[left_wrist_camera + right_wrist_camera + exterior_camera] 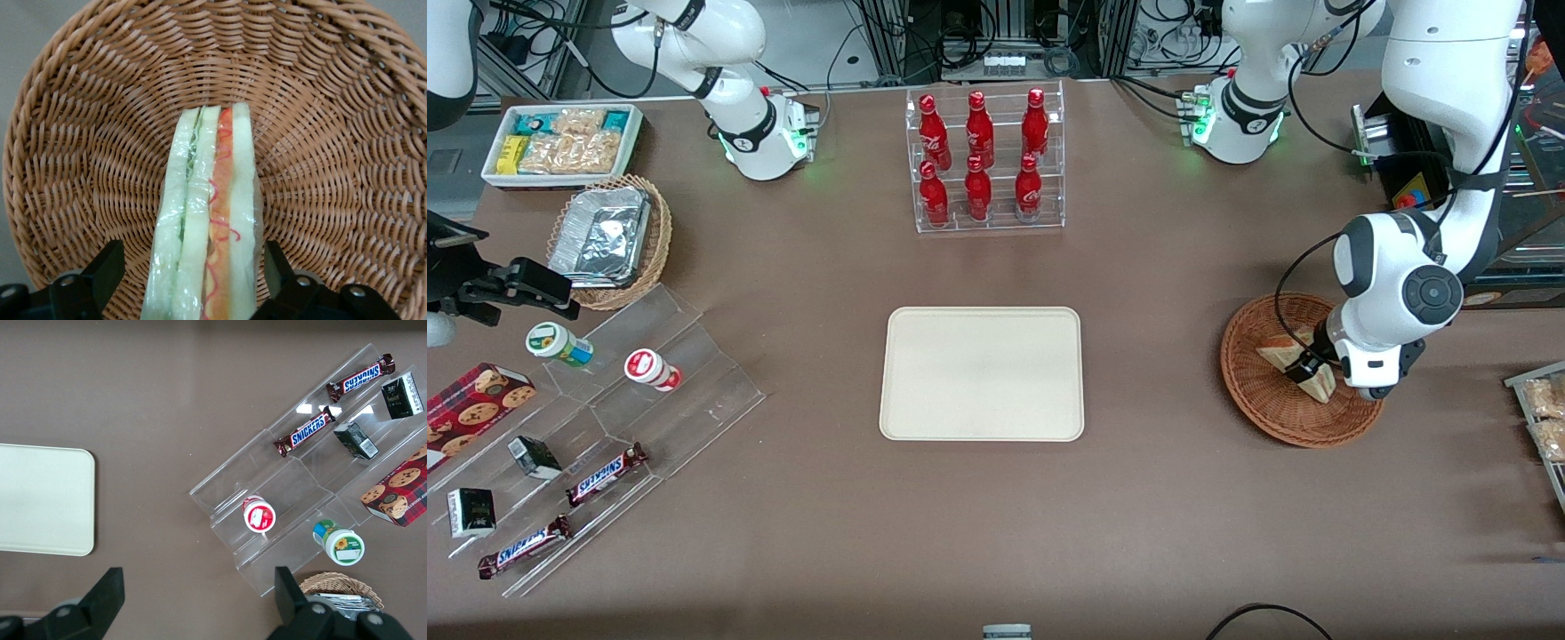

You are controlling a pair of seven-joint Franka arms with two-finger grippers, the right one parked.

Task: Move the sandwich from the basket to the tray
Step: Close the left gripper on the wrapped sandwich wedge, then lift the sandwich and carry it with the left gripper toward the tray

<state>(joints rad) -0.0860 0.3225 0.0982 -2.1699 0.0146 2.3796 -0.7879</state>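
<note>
The sandwich [1279, 354], a wedge of pale bread in clear wrap with green and red filling at its edge, lies in the round reddish-brown wicker basket [1249, 391] toward the working arm's end of the table. My left gripper [1307, 369] is down inside the basket. In the left wrist view its open black fingers [107, 270] stand on either side of the sandwich [207, 220], with small gaps to the bread, above the basket's weave [80, 133]. The cream-beige tray [983, 373] lies flat at the table's middle, with nothing on it; its corner shows in the right wrist view [40, 500].
A clear rack of red bottles [985, 160] stands farther from the front camera than the tray. Toward the parked arm's end are a clear stepped stand [605, 418] with snack bars and cups, a tan wicker basket with a foil container [609, 240], and a white snack bin [560, 142].
</note>
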